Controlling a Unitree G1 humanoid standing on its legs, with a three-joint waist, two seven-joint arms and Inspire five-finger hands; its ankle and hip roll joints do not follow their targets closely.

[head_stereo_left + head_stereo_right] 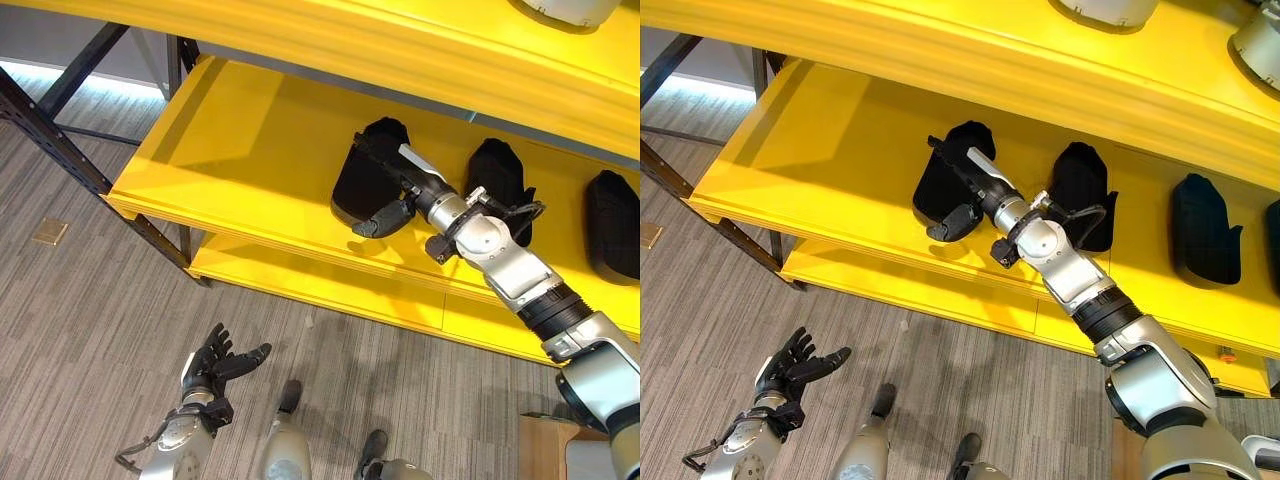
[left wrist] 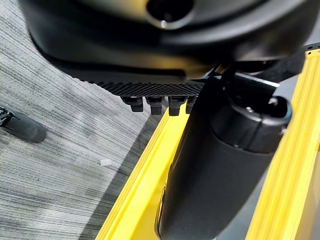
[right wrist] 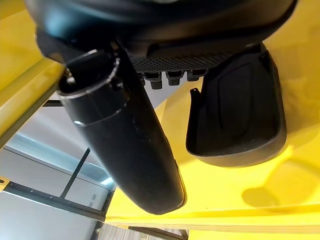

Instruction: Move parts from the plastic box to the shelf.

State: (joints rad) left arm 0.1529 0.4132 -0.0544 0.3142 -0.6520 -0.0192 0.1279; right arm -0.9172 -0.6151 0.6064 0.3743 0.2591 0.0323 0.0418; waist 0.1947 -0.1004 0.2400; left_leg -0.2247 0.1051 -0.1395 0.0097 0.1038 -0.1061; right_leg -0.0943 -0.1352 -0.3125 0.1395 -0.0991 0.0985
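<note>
A black moulded part [image 1: 358, 185] stands on the yellow middle shelf [image 1: 250, 150], towards its left half. My right hand [image 1: 415, 185] reaches in over this part, its fingers reaching slantwise across the part's top and its thumb [image 1: 380, 222] sticking out free in front. In the right wrist view the part [image 3: 240, 120] rests on the shelf board just past the fingers, with the thumb apart from it. My left hand [image 1: 215, 362] hangs low over the grey floor, fingers spread and holding nothing.
Three more black parts [image 1: 497, 175] [image 1: 612, 225] stand further right on the same shelf. A light-coloured item [image 1: 570, 10] sits on the upper shelf. The dark steel frame [image 1: 60, 150] slants at the left. A brown box [image 1: 545, 445] is at the lower right.
</note>
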